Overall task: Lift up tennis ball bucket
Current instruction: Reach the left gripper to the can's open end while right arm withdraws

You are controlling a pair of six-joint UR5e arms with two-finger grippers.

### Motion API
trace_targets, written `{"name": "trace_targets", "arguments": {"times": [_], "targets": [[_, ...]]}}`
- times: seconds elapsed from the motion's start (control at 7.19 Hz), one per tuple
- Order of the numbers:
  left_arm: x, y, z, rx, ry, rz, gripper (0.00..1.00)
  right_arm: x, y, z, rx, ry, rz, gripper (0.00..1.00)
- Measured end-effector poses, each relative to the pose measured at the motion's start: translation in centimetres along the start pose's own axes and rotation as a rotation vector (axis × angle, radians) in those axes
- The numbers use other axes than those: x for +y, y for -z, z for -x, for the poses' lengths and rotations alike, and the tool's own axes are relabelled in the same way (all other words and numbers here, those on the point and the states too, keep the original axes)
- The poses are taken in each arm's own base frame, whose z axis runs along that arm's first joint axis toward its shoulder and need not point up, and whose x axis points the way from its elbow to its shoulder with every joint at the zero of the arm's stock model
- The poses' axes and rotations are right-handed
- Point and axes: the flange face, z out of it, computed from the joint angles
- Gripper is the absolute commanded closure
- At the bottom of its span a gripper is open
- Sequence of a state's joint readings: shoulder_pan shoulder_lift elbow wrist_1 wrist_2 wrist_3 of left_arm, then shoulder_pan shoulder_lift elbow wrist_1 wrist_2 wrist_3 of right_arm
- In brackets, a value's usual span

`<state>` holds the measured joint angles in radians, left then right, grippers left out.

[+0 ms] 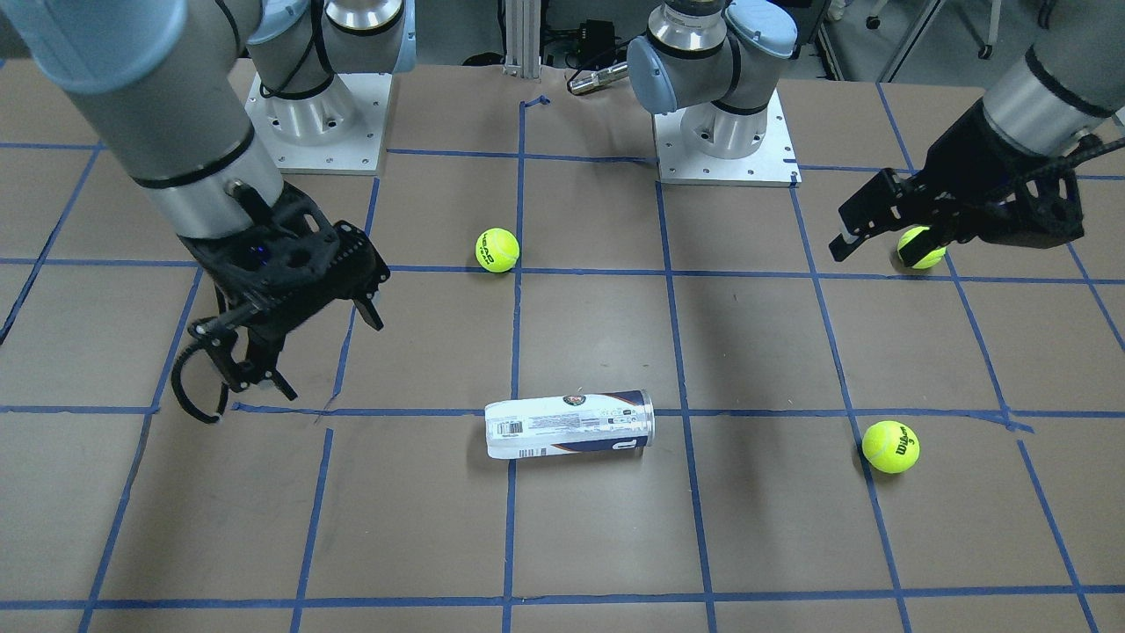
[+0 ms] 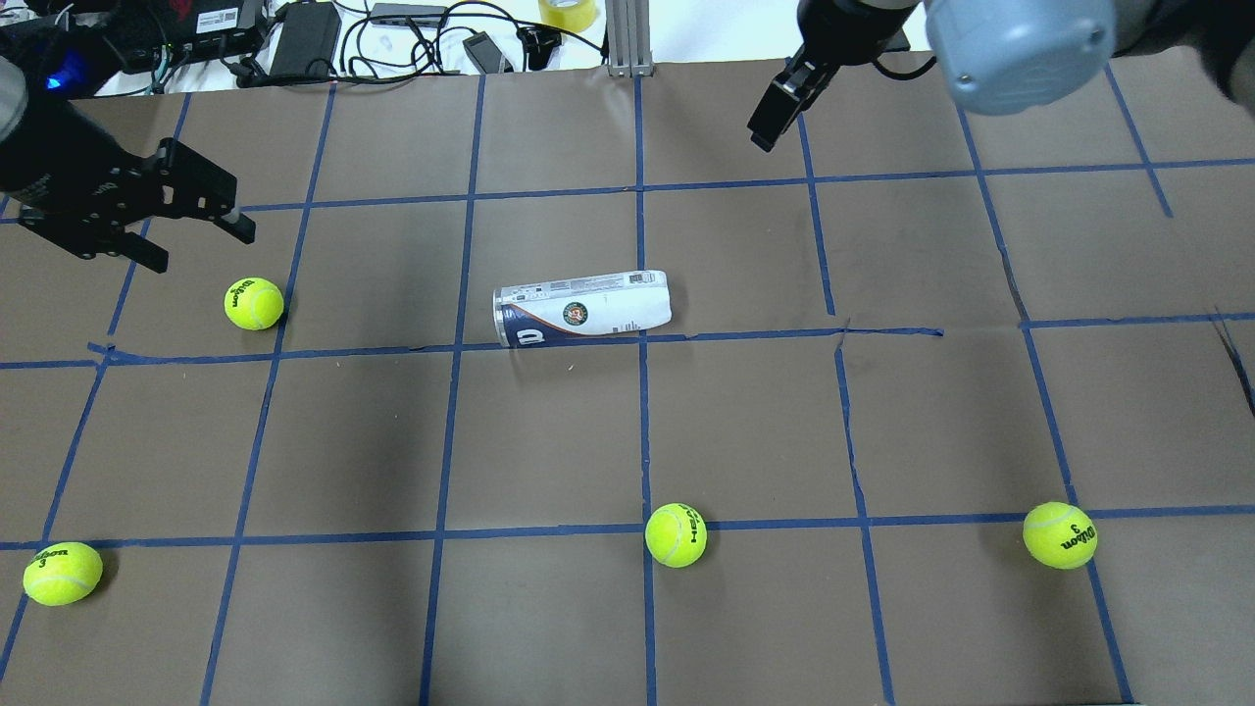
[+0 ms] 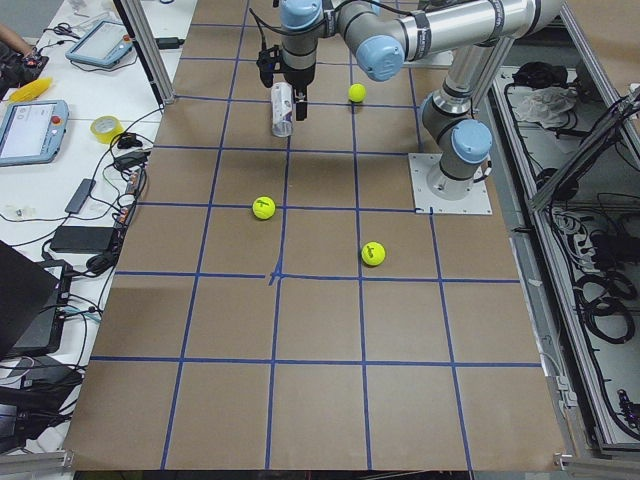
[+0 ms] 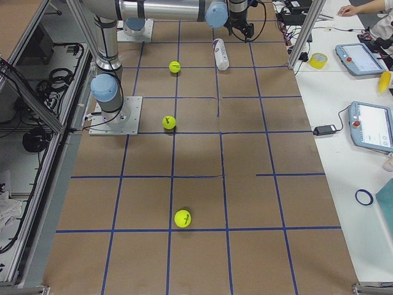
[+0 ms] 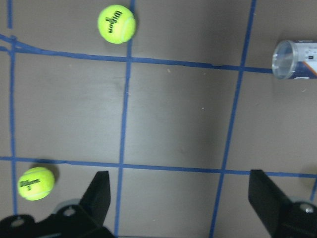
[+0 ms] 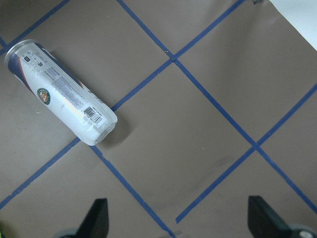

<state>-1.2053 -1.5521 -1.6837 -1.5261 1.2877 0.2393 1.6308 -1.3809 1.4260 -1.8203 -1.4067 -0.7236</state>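
The tennis ball bucket (image 2: 583,309) lies on its side about mid-table (image 2: 745,422), crossing one blue tape line (image 2: 644,431) and sitting just beside another. It's a clear tube wrapped in a white label with a navy swoop. There's a round emblem at its middle and a barcode near the rounded white end, and the other end carries a metallic rim.

From overhead I count four tennis balls, all well apart from the bucket. A Head ball (image 2: 676,534) sits on the robot's side of it and a Wilson ball (image 2: 254,303) off its rimmed end. A third ball (image 2: 62,573) lies farther out that way and toward the robot, and a fourth ball (image 2: 1060,534) lies beyond the white end, also toward the robot. The front-facing view shows only three, the third half hidden behind the left gripper (image 5: 178,183).

The left wrist view catches the bucket's rimmed end as a clear ring. The right wrist view shows its barcode and white end.

The left gripper's fingers are spread wide with nothing between them, well off the bucket's rimmed end. The right gripper (image 6: 177,208) is just as wide and empty, past the white end on the side away from the robot.
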Motion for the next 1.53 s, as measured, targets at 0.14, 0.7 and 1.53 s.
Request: {"name": "trace_targets", "arguments": {"times": [0.14,0.7,1.53], "targets": [[-1.0,-3.3,-0.1,0.09,-0.001,-0.005,0.0,1.6,3.2,1.3,-0.002,-0.067,0.01,0.0],[-2.7,-15.9,-0.1,0.357,0.002,0.0,0.0,7.2,9.3,1.0,0.033,-0.208,0.087,0.0],[-3.8,-26.6,-4.1,0.463,-0.056,0.096,0.0,10.5,6.1,-0.2,-0.007,-0.45,0.171,0.0]]}}
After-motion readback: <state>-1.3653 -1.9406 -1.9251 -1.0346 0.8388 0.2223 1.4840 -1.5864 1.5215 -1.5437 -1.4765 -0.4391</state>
